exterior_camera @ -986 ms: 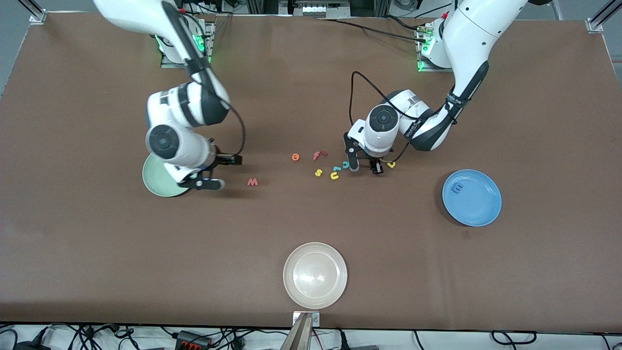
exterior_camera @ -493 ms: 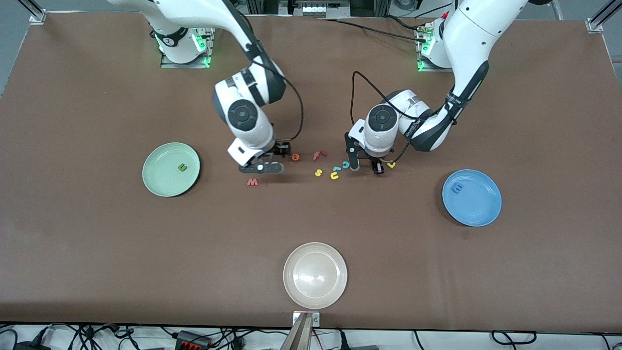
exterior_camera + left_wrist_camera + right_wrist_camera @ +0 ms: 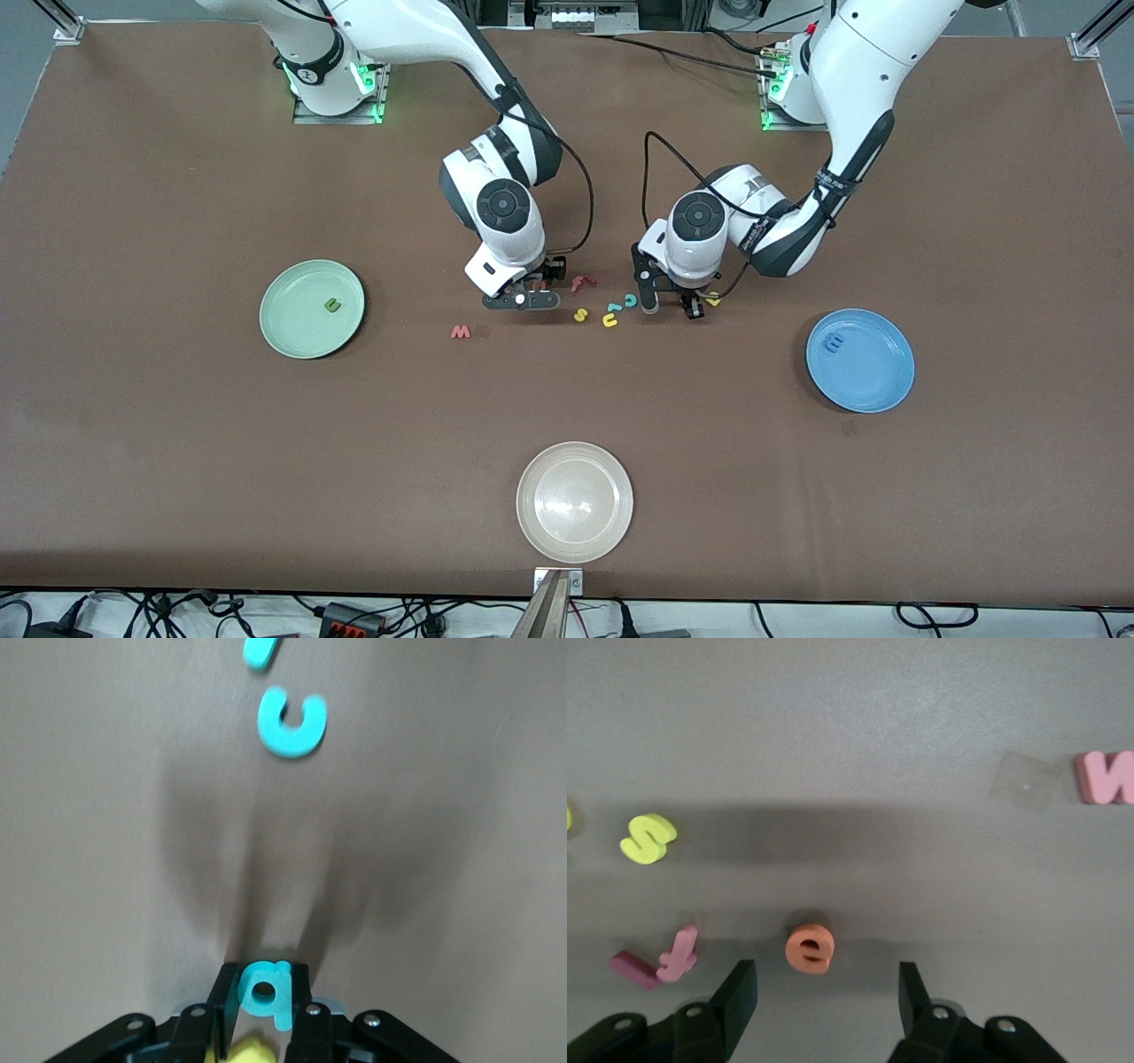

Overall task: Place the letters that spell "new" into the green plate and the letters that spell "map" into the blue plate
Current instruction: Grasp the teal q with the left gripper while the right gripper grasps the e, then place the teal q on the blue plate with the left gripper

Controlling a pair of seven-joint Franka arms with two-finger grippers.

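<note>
the green plate (image 3: 311,308) lies at the right arm's end of the brown surface (image 3: 177,461), at about nine o'clock in the front view, with the dark green n (image 3: 332,305) on it. the pinkish-red w (image 3: 460,331) lies on the bare surface nearer the middle. the right hand (image 3: 524,294) is low over the orange e (image 3: 810,948), its fingers (image 3: 737,992) spread apart on either side of the letter and not touching it. just beside it lie the red f (image 3: 579,283), yellow s (image 3: 580,314), yellow u (image 3: 609,321) and teal c (image 3: 630,300). the left hand (image 3: 671,307) is clamped on the teal a (image 3: 265,989), with the yellow p (image 3: 713,300) close by. the blue plate (image 3: 859,360), at three o'clock, holds the blue m (image 3: 834,340).
</note>
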